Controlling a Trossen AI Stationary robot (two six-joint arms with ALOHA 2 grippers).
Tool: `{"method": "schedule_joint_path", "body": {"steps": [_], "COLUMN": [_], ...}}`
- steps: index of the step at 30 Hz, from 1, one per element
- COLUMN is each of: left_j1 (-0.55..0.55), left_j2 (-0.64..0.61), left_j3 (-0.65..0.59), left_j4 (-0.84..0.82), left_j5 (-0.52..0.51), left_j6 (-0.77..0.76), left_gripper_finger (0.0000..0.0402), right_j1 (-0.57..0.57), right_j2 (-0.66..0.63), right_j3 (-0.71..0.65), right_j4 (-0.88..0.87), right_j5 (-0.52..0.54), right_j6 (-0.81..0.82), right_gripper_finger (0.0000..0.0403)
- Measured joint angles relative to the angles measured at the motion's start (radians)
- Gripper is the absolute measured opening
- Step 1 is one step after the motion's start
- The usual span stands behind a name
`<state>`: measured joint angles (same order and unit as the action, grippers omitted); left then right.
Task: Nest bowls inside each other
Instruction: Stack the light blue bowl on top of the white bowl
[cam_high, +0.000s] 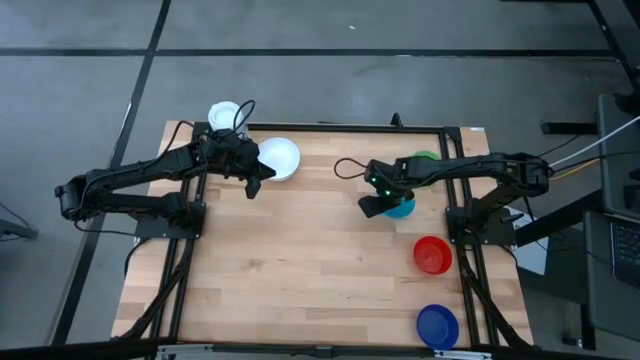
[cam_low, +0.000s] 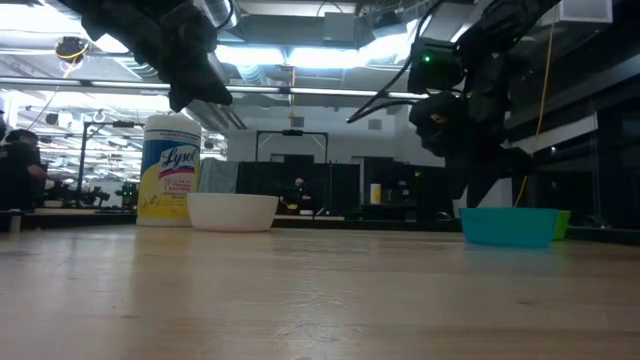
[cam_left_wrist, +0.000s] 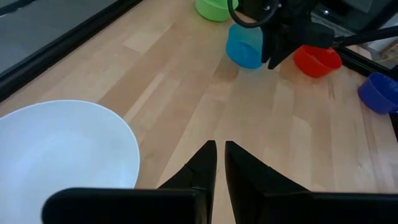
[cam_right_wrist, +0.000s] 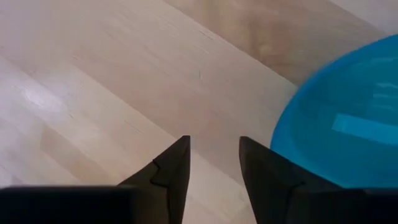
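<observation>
Pale wooden table (cam_high: 300, 270) fills the high view, with a grey floor around it. Nearest the front edge, at about five o'clock, sits the dark blue bowl (cam_high: 437, 326); the red bowl (cam_high: 432, 254) lies just beyond it, at four o'clock. Farther back at two o'clock, the right gripper (cam_high: 372, 207) hangs with its fingers apart and nothing between them, just beside the light blue bowl (cam_high: 401, 207); the green bowl (cam_high: 424, 158) sits close behind that. At eleven o'clock, the left gripper (cam_high: 254, 187) hovers above the wood with its fingers nearly together and empty, next to the white bowl (cam_high: 279, 159). Behind it, on the table at its far edge, stands a white-lidded jar (cam_high: 224, 115) with a yellow label.
</observation>
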<state>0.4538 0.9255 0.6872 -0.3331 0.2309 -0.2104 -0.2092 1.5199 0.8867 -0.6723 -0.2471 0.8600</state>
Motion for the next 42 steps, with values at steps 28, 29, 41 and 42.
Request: {"method": "schedule_joint_path", "body": {"steps": [28, 29, 41, 42], "left_j1": [0.000, 0.000, 0.000, 0.000], "left_j2": [0.000, 0.000, 0.000, 0.000], "left_j3": [0.000, 0.000, 0.000, 0.000], "left_j4": [-0.007, -0.008, -0.007, -0.007], "left_j5": [-0.001, -0.001, -0.001, -0.001], "left_j6": [0.015, 0.015, 0.015, 0.015], "left_gripper_finger": [0.0033, 0.0034, 0.0034, 0.0034], "right_j1": [-0.074, -0.074, -0.078, -0.078], "right_j2": [-0.032, -0.032, 0.004, 0.017], "right_j3": [0.035, 0.030, 0.023, 0.023], "right_j4": [-0.173, -0.170, -0.087, -0.081], "right_j5": [0.045, 0.045, 0.053, 0.048], "right_j6": [-0.063, -0.063, -0.046, -0.053], "right_gripper_finger": [0.0147, 0.0148, 0.0140, 0.0140]}}
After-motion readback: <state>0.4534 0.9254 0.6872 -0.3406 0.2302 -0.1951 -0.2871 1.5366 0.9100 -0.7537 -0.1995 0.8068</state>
